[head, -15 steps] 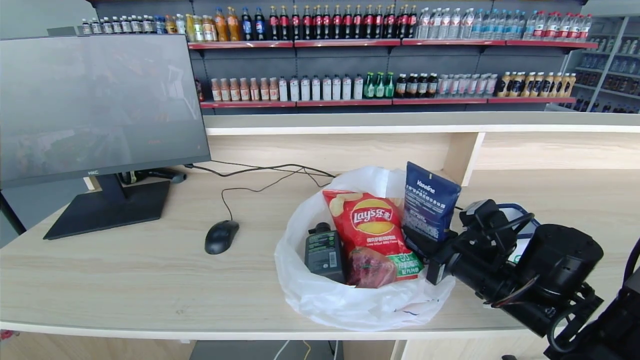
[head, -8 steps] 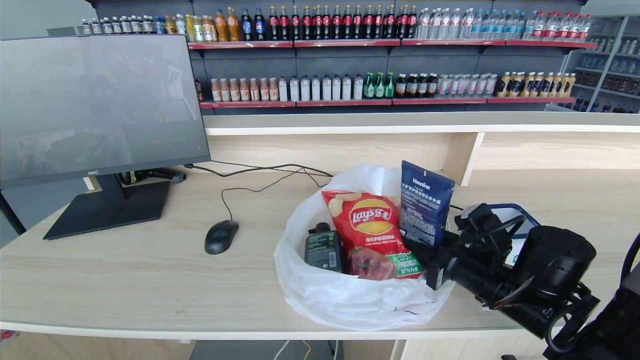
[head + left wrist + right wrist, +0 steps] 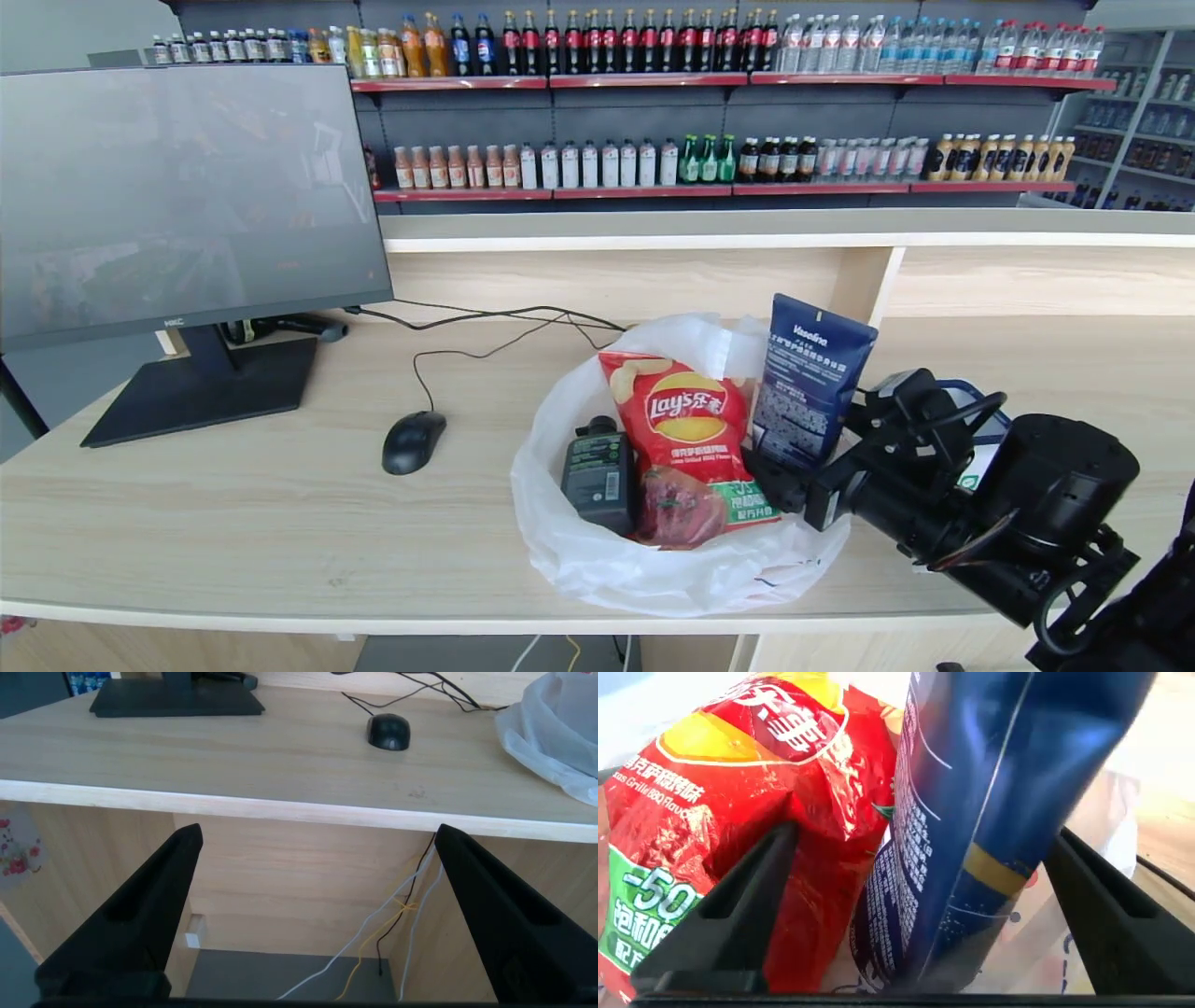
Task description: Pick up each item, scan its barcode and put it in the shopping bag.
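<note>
Right hand spread, fingers either side of blue pouch, whose base sits inside white shopping bag on bench. Bag also holds red chip bag, dark bottle. Pouch upright, white print.

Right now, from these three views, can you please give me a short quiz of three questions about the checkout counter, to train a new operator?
1. True or false: the red chip bag lies flat on the counter, outside the shopping bag.
2. Short answer: which item inside the shopping bag is nearest to the mouse?
3. Choose one: what stands between the fingers of the right gripper?
A. the mouse
B. the blue pouch
C. the red chip bag

Key
1. False: it is inside the shopping bag.
2. The dark bottle.
3. B.
</note>
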Motion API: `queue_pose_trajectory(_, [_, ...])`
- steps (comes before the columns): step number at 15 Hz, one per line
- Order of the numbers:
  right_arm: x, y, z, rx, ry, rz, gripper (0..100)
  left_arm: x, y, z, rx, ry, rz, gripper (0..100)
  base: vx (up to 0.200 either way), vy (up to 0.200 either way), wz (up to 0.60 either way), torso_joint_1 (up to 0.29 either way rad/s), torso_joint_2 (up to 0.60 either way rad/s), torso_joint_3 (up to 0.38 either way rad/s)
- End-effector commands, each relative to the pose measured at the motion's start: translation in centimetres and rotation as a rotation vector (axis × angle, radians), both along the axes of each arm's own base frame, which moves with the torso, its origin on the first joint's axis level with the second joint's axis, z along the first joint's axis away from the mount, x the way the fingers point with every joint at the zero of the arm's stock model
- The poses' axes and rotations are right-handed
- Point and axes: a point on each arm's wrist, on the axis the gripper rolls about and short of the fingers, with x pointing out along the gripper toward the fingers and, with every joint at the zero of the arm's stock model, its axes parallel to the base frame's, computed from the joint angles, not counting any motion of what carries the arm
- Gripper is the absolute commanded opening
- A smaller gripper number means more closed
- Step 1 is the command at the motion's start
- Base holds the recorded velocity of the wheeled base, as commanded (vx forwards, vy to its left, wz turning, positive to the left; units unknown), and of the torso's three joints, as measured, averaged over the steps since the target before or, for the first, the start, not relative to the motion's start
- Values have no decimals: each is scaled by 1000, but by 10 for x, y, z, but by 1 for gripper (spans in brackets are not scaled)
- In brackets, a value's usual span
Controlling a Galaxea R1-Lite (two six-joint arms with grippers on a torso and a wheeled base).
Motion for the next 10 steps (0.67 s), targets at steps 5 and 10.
queue_pose_trajectory(5, [-6, -1, 15, 22, -55, 6, 100, 0, 0, 0, 0, 0, 0, 100, 0, 0, 0, 0, 0, 0])
queue_pose_trajectory(10, [-12, -3, 29, 23, -115, 8, 100, 0, 0, 0, 0, 0, 0, 100, 0, 0, 0, 0, 0, 0])
